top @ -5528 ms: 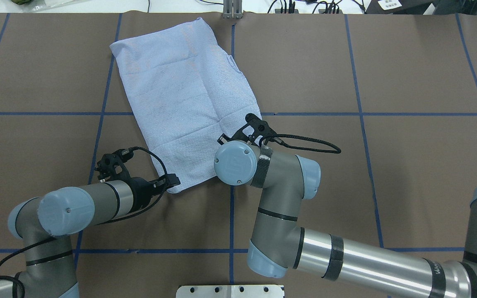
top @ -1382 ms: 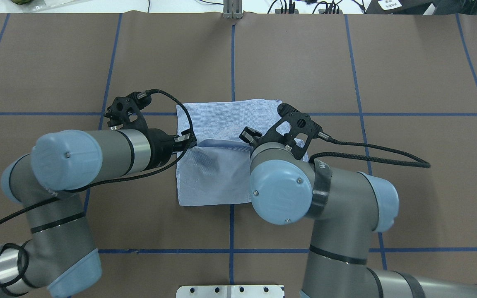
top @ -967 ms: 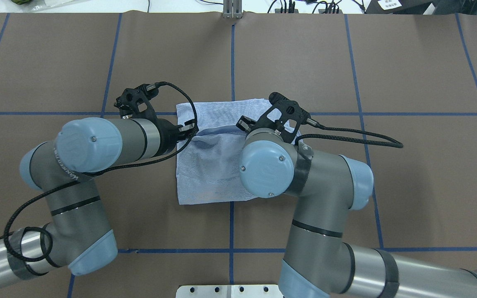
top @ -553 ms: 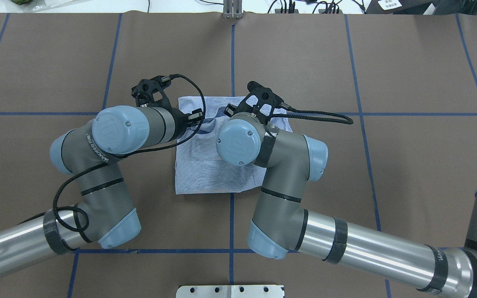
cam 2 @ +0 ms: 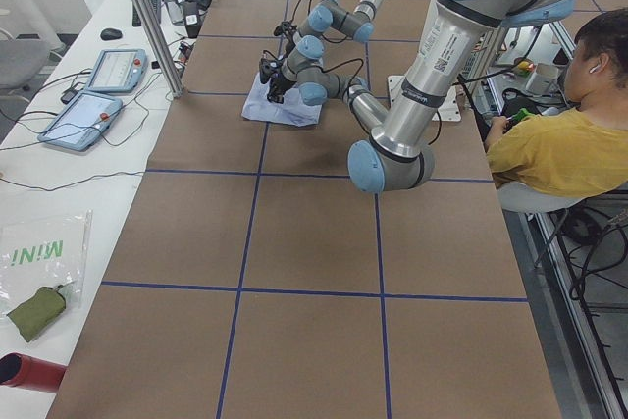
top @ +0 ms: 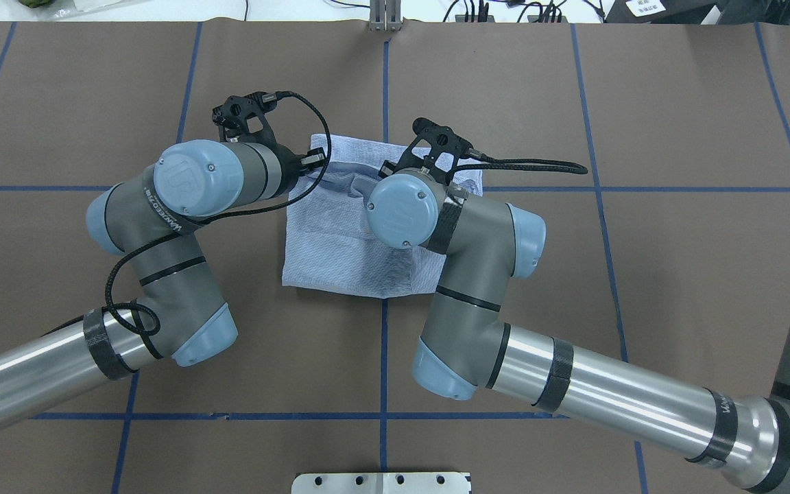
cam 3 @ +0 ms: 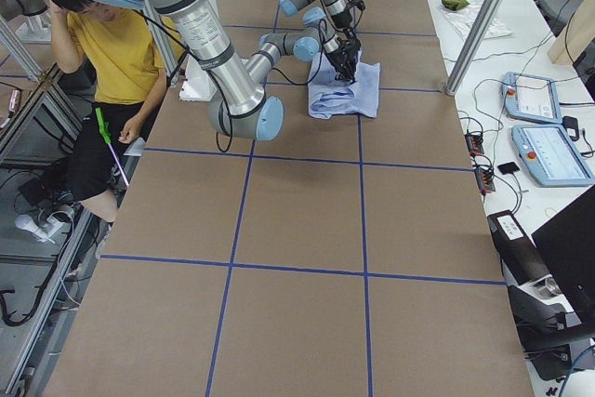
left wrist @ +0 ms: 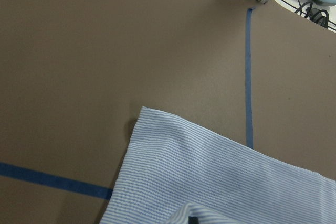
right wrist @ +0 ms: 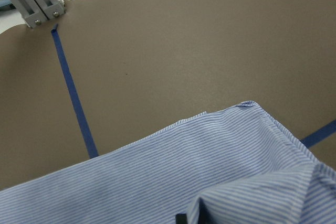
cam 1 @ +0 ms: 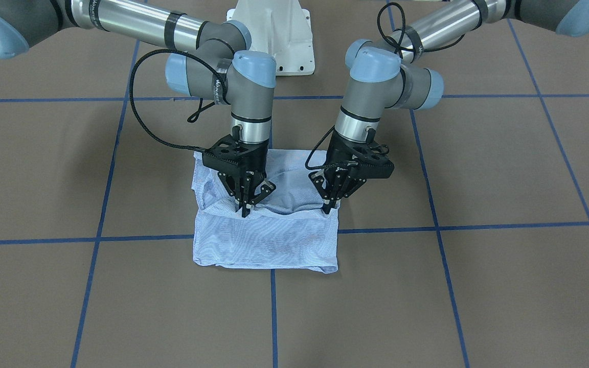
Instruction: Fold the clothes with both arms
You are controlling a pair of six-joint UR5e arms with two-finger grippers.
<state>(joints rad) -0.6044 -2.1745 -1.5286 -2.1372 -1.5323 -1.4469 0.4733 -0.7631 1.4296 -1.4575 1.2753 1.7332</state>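
Brown table (top: 642,103) w/ blue tape grid (top: 382,343); 2 arms, left arm (top: 182,206) & right arm (top: 477,274), lean in over 1 shirt (top: 340,254), folded to a near-square pad approx. mid-table, slightly wider across than deep, raised edge running side to side. Left gripper (cam 1: 327,208) & right gripper (cam 1: 245,209), tips down, each pinch that edge.
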